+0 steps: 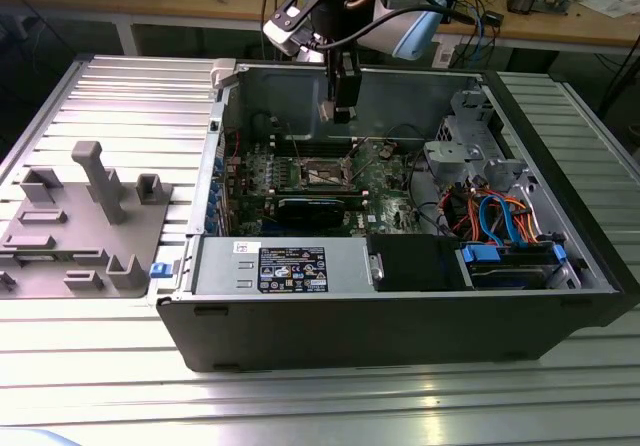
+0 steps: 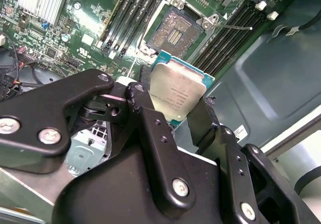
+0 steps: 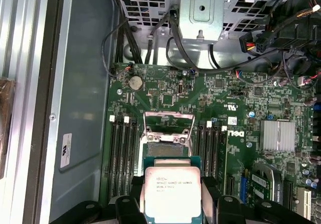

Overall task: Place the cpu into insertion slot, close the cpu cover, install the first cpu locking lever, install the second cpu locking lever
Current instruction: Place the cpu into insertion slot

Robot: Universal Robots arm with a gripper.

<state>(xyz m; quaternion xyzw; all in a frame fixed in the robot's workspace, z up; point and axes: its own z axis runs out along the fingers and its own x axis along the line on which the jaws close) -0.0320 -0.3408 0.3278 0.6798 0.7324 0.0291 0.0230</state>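
The end effector (image 1: pixel 340 112), a black two-finger unit on the arm, is pinching the cpu (image 2: pixel 176 89), a small flat square chip with a silvery-grey metal top on a teal-edged carrier. In both wrist views the two black fingers (image 2: pixel 145 114) press against opposite edges of the chip, with the metal top facing the cameras.

In the exterior view the end effector hangs inside the open dark-grey computer case (image 1: pixel 400 326), above the green circuit board (image 1: pixel 385 171) and clear of it. The chip is held in the air and touches nothing on the board.

The insertion slot (image 2: pixel 175 30), a small square dark socket with a silvery metal rim, lies on the green board between two banks of long narrow black memory slots (image 2: pixel 228 38). Its contact field is uncovered and holds no chip. In the second wrist view the chip appears just beside the socket; in the first wrist view the cpu (image 3: pixel 172 191) lies in line with the insertion slot (image 3: pixel 167 139), near one edge of it.

The cpu cover (image 3: pixel 168 119), a thin square silvery metal frame plate with a large central window, stands swung open at the socket edge opposite the chip.

The case lies on its side on a ribbed aluminium counter (image 1: pixel 130 96). A grey moulded fixture plate with upright posts (image 1: pixel 85 216) rests on the counter at the exterior view's left, well apart from the end effector.
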